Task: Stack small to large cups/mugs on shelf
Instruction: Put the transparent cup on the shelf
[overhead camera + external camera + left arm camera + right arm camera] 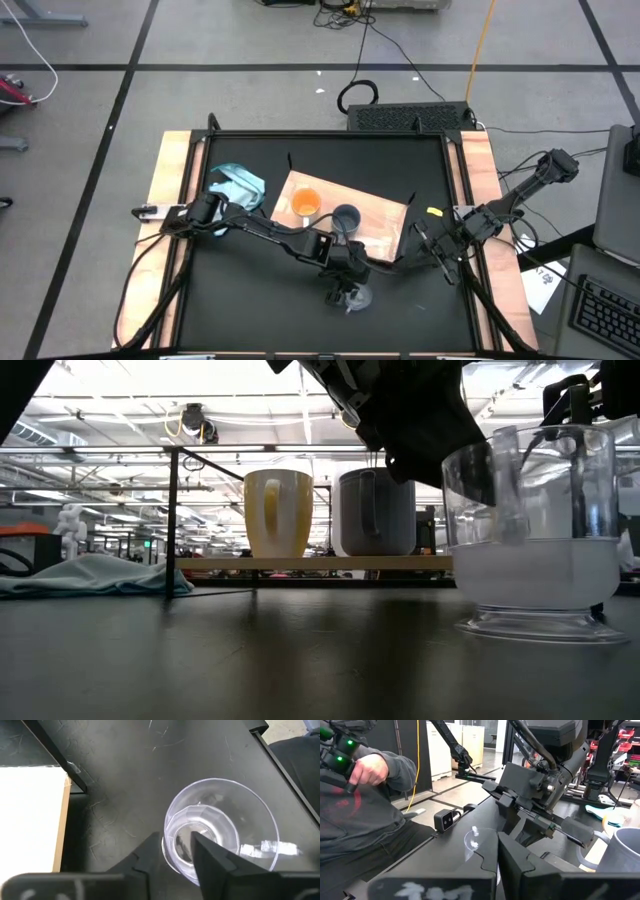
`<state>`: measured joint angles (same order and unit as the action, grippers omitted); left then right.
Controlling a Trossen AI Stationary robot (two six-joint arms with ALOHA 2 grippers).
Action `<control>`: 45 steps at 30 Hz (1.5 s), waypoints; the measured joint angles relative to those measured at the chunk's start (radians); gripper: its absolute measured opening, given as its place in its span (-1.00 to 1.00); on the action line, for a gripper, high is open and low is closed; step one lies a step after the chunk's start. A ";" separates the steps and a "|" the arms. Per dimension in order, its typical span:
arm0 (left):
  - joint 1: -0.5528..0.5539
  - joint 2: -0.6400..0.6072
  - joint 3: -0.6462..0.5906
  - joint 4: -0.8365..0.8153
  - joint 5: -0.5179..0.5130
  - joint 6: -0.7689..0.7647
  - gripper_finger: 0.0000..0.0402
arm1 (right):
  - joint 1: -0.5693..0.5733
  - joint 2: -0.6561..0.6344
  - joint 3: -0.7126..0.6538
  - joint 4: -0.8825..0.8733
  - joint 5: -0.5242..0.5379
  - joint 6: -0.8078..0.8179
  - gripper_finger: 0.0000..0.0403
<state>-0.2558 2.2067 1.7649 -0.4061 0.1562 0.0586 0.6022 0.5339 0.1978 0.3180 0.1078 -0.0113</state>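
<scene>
The clear glassy cup [222, 827] stands upright on the black tabletop near the front centre; it also shows in the high view [357, 298] and the low view [540, 550]. My left gripper [177, 852] is over it, open around its rim. The orange mug [305, 203] and the blue-grey mug [345, 218] stand side by side on the light-wood shelf board [385, 222]. My right gripper [422, 245] is shut and empty to the right of the board, its fingers [520, 870] pointing toward the left arm. My left gripper is open around the clear cup's rim [167, 847], on the side nearest the gripper. One finger [212, 860] is inside the cup and the other [147, 862] outside. The fingers come from above, pointing down. The cup stands upright with its base [540, 628] on the table.
A teal-blue cloth [235, 185] lies at the back left beside the board. In the low view the two mugs [278, 512] [378, 512] stand on the board's top [310, 563]. A person's sleeve [365, 820] shows beyond the table's near edge.
</scene>
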 joint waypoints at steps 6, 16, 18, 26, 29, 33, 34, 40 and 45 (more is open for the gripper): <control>0.000 0.000 0.000 0.000 0.000 0.008 -0.80 | 0.000 0.000 0.000 0.000 0.000 0.000 -1.00; 0.000 0.000 0.000 0.008 -0.002 0.044 -0.98 | 0.000 0.000 0.000 0.000 0.000 0.000 -1.00; 0.000 0.000 0.000 0.008 -0.002 0.045 -0.98 | 0.000 0.000 0.000 0.000 0.000 0.000 -1.00; -0.001 0.000 0.007 0.058 -0.019 0.025 -0.99 | 0.000 0.000 0.000 0.000 0.000 0.000 -1.00; -0.001 0.000 0.023 0.059 -0.018 0.024 -0.99 | 0.000 0.000 0.000 0.000 0.000 0.000 -1.00; -0.001 0.000 0.035 0.056 -0.018 0.017 -0.99 | 0.000 0.001 0.000 -0.001 0.000 0.004 -1.00; -0.001 0.000 0.038 0.056 -0.018 0.016 -0.99 | 0.000 0.001 0.000 -0.001 0.000 0.007 -1.00; 0.000 0.000 0.046 0.064 -0.117 -0.026 -1.00 | 0.000 0.001 0.000 -0.001 0.000 0.007 -1.00; 0.001 -0.022 0.046 0.038 -0.146 -0.009 -1.00 | 0.000 0.001 0.000 0.001 0.000 0.007 -1.00</control>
<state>-0.2548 2.1843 1.8107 -0.3677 0.0102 0.0500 0.6019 0.5353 0.1978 0.3187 0.1078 -0.0042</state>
